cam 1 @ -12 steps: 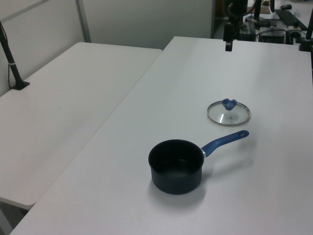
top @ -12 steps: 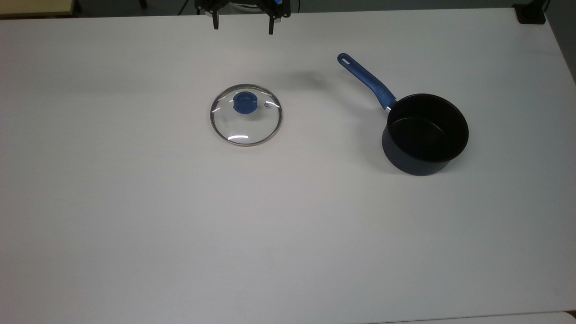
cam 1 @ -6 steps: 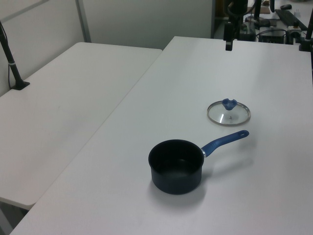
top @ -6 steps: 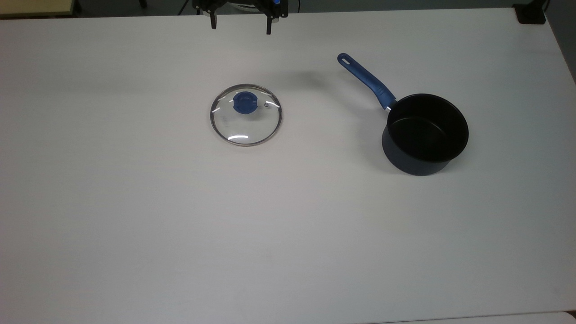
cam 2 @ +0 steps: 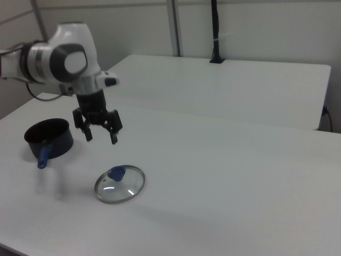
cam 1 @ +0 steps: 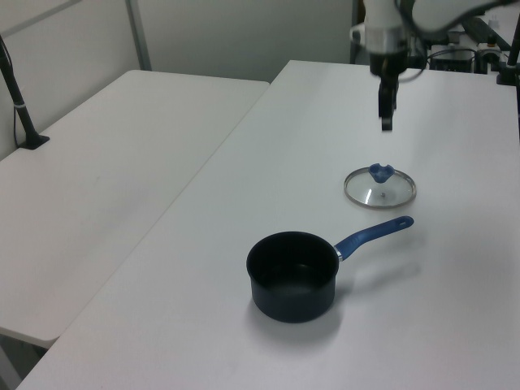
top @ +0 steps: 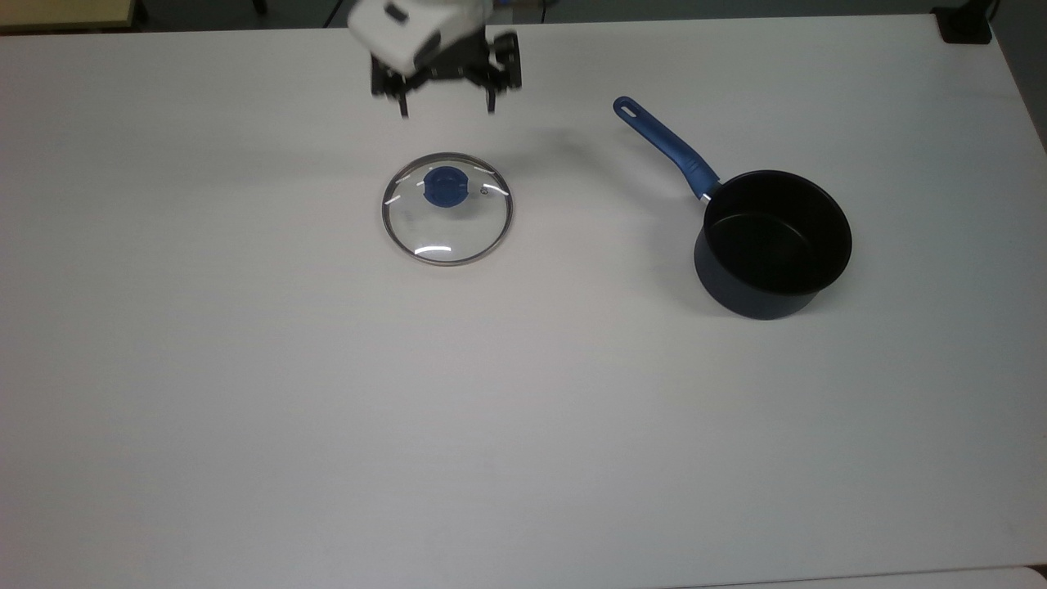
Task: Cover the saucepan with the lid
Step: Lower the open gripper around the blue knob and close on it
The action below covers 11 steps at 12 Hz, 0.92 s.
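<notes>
The gripper [top: 446, 110] hangs in the air above the counter [top: 245, 393] with its 2 jaws spread wide and empty. The lid [top: 447, 208] lies flat on the counter (blue knob up), well apart from the saucepan [top: 769, 244], which stands open at the top view's right.

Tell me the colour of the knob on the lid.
Blue; the knob shows best in the top view.

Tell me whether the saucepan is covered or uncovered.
Uncovered. The saucepan shows its bare black inside, and the lid lies flat on the table, apart from it.
</notes>
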Each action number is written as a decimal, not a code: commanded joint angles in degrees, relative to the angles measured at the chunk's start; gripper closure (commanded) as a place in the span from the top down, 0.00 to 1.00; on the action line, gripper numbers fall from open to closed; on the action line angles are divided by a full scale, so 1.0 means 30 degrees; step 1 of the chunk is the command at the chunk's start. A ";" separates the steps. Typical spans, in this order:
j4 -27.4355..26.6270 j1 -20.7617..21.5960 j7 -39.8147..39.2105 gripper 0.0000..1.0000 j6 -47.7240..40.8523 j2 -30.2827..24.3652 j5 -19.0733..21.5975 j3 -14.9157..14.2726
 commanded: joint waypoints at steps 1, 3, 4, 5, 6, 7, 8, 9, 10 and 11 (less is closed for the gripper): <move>-0.2193 -0.0190 -0.0649 1.00 0.3276 0.1240 0.0478 -0.0036; -0.2194 -0.0571 -0.0649 0.97 0.3837 0.2154 0.0508 -0.0007; -0.2194 -0.0687 -0.0678 0.90 0.4072 0.2389 0.0508 -0.0006; -0.2194 -0.0717 -0.0939 0.84 0.4335 0.2594 0.0508 -0.0006; -0.2252 -0.0718 -0.1261 0.82 0.4512 0.2857 0.0508 -0.0006; -0.2282 -0.0689 -0.1264 0.82 0.4746 0.2976 0.0508 -0.0006; -0.2340 -0.0659 -0.1235 0.82 0.5067 0.2977 0.0508 -0.0006; -0.2312 -0.0572 -0.1235 0.83 0.5157 0.3035 0.0508 -0.0006; -0.2311 -0.0513 -0.1235 0.83 0.5158 0.3065 0.0508 0.0081; -0.2369 -0.0513 -0.1264 0.79 0.5129 0.3065 0.0508 0.0081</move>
